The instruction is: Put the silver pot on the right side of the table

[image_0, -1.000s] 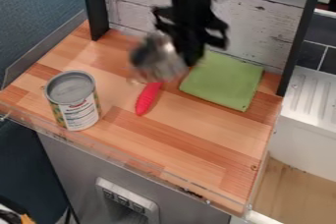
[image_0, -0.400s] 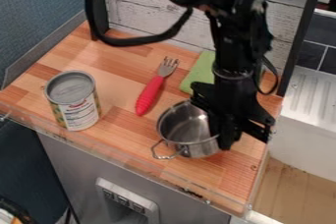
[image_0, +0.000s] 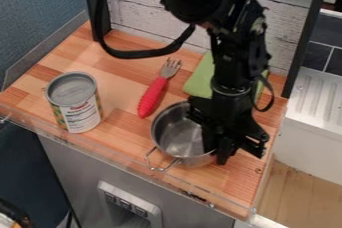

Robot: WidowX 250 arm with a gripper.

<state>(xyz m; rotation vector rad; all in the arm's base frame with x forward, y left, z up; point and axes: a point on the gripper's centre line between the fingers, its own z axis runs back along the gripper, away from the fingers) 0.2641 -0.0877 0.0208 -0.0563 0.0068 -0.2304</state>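
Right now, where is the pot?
In the camera view, the pot is near the table's front edge, right of the can, at the gripper.

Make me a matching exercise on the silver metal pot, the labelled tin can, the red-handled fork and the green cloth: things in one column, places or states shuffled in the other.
Things
1. Silver metal pot
2. Labelled tin can
3. Red-handled fork
4. Green cloth

Places or states
A. Lying flat beside the white plank wall
B. Black gripper at its rim
C. Lying with prongs toward the wall
D. Upright at the left

Pairs: 1-B, 2-D, 3-C, 4-A
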